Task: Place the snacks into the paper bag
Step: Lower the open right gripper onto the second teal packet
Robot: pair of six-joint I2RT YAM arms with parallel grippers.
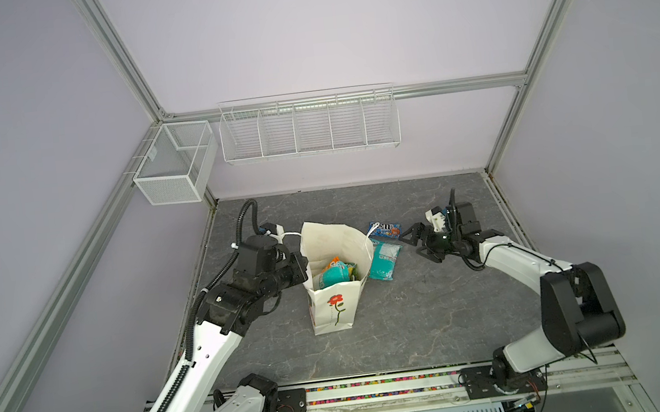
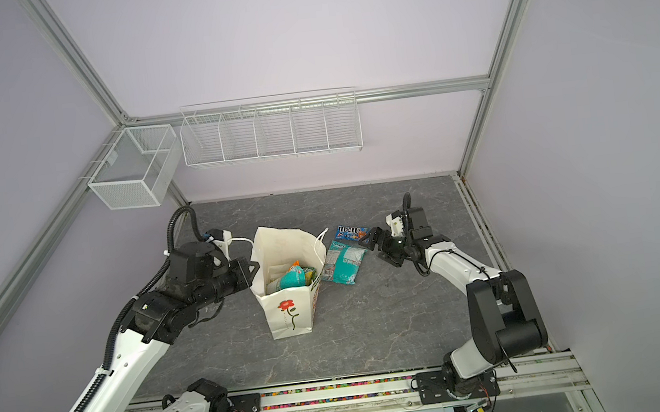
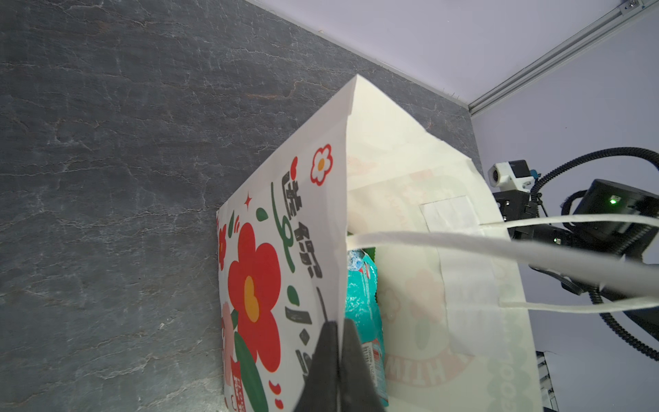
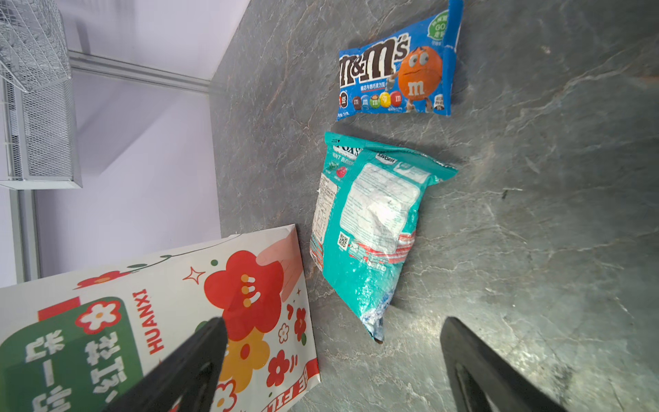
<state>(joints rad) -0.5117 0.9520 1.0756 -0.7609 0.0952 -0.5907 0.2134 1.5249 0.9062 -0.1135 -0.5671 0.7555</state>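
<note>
The white paper bag [image 1: 333,311] [image 2: 289,315] stands upright and open in the middle of the grey table. My left gripper [image 1: 303,266] [image 3: 340,324] is shut on the bag's left rim, one finger outside and one inside. Inside the bag lie a teal packet [image 1: 338,276] [image 3: 360,303] and an orange packet [image 1: 333,262]. On the table right of the bag lie a teal bag [image 1: 384,262] [image 4: 371,228] and, behind it, a blue M&M's pack [image 1: 384,229] [image 4: 396,75]. My right gripper [image 1: 414,244] [image 4: 333,321] is open, just right of the teal bag, holding nothing.
A long white wire basket [image 1: 307,128] hangs on the back wall. A mesh basket [image 1: 173,165] hangs at the left corner. The bag's white cord handle [image 3: 499,246] stretches across the left wrist view. The arms' base rail [image 1: 381,394] runs along the front edge.
</note>
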